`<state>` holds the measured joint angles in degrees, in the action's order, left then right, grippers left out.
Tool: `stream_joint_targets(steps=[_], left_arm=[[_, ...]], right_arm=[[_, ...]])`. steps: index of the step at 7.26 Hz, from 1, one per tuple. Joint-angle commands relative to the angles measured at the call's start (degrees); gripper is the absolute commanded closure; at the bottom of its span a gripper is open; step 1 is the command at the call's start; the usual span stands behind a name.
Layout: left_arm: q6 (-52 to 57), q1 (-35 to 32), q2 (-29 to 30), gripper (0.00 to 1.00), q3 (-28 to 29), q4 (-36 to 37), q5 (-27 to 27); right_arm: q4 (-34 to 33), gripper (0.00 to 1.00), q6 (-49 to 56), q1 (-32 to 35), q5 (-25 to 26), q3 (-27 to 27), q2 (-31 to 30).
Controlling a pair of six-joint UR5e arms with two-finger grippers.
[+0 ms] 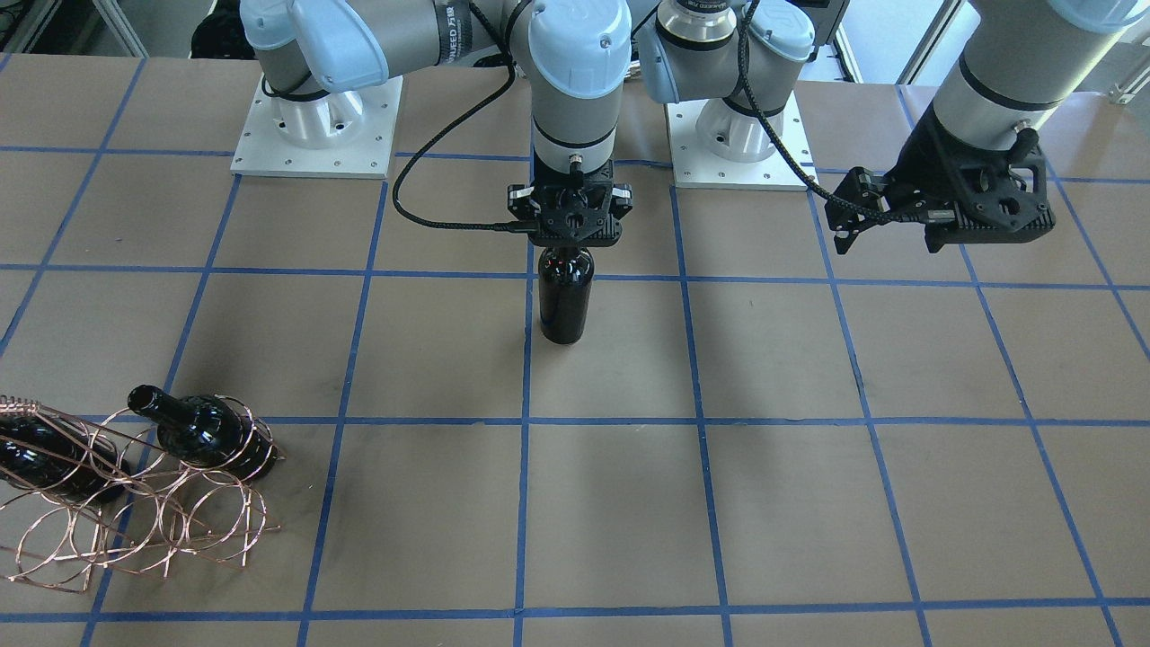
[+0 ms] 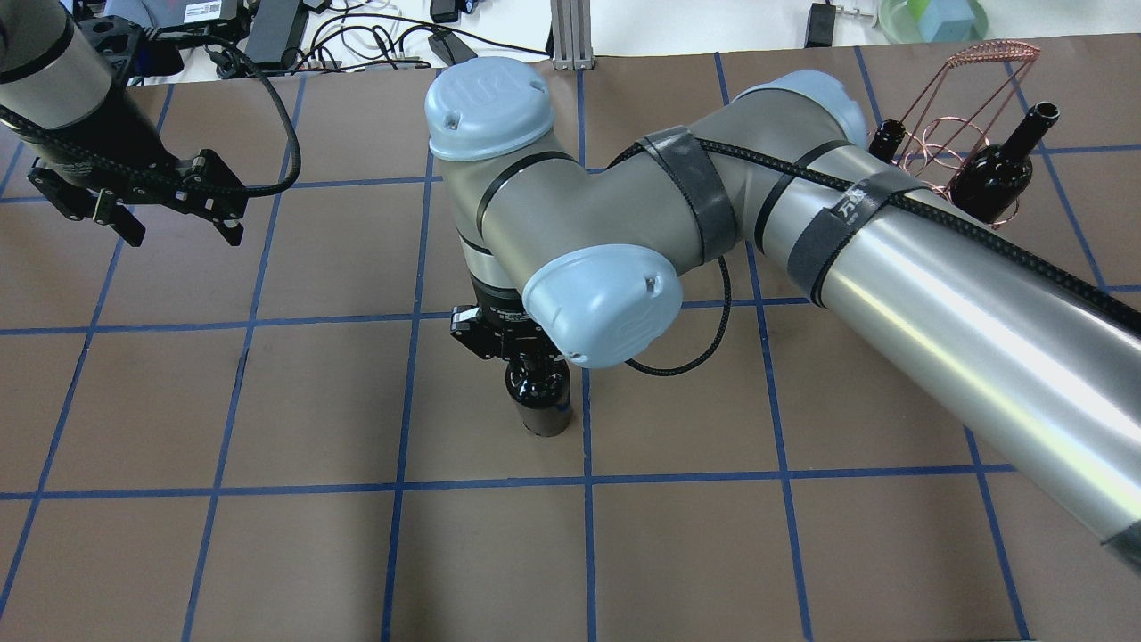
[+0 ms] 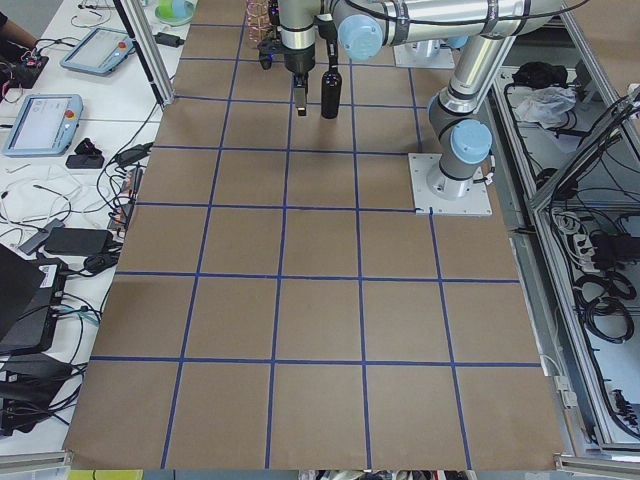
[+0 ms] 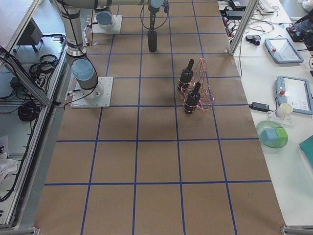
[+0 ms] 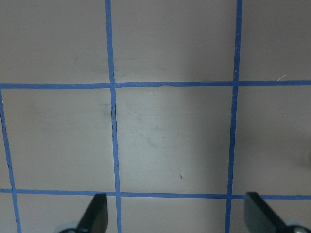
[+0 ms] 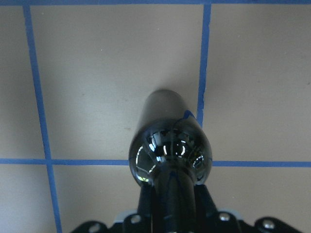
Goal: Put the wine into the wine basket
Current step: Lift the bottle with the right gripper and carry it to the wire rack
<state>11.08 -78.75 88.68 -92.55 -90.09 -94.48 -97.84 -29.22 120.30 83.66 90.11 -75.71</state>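
The wine [image 1: 564, 301] is a dark glossy bottle standing upright at the table's middle; it also shows in the overhead view [image 2: 539, 401] and the right wrist view [image 6: 169, 145]. My right gripper [image 1: 566, 241] is shut on its neck from above [image 6: 172, 213]. Whether its base touches the table I cannot tell. The copper wire wine basket [image 1: 193, 526] lies at the table's far side on my right [image 2: 967, 98], with two identical bottles [image 1: 202, 431] [image 1: 40, 463] in it. My left gripper [image 2: 183, 234] is open and empty over bare table [image 5: 177, 218].
The two arm base plates [image 1: 314, 153] [image 1: 692, 166] sit at my edge of the table. My right arm's long forearm [image 2: 936, 294] spans the right half. A green bowl [image 2: 931, 18] and cables lie beyond the far edge.
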Motion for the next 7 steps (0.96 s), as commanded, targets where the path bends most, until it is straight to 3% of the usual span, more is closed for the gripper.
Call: stream_joint_targets(steps=[1,4,7], left_arm=[[-0.01,0.0,0.0,0.0,0.0,0.0,0.0],[-0.01,0.0,0.0,0.0,0.0,0.0,0.0],[-0.01,0.0,-0.09,0.0,0.0,0.0,0.0]], right_arm=[[0.81,1.0,0.83,-0.5,-1.04,-0.64,-0.14],[7.1,1.0,9.14,-4.6,1.68,-5.1,-2.33],[14.58,1.0,25.38,-16.54,3.88,-7.76,-8.38]])
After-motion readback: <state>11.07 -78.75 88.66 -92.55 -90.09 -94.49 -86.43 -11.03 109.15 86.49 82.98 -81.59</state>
